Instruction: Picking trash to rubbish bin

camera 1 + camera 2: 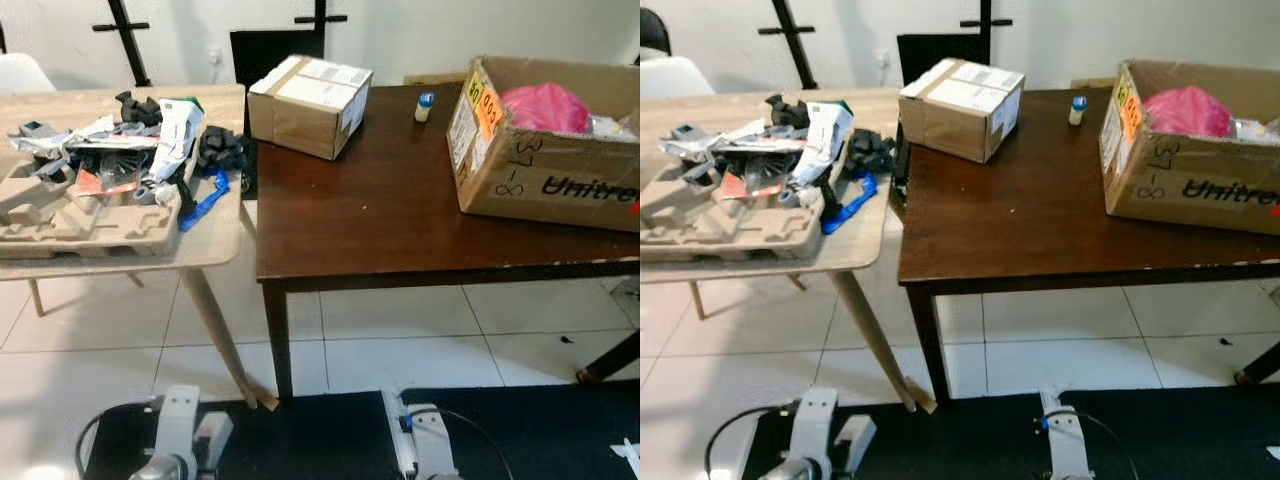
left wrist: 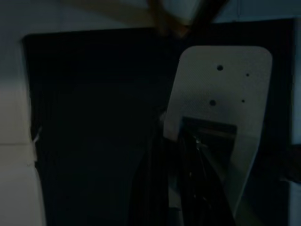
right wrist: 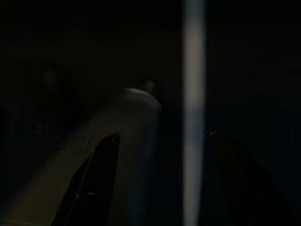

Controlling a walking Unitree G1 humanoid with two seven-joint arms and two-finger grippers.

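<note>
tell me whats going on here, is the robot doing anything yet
Nothing is being handled yet. The robot stands facing two tables with both arms hanging low: the left arm and right arm show at the bottom of the head views. A pile of trash, packaging and a moulded pulp tray, sits on the light wooden table. The dark table holds a sealed cardboard box, a small bottle and an open box with something pink inside.

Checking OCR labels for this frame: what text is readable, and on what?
"Unitre", cut off by the frame edge: printed on the front of the open box.
"37-8", handwritten sideways on that same front.
Orange sticker on that box: too blurred to read.
White labels on the sealed box: too small to read.
</note>
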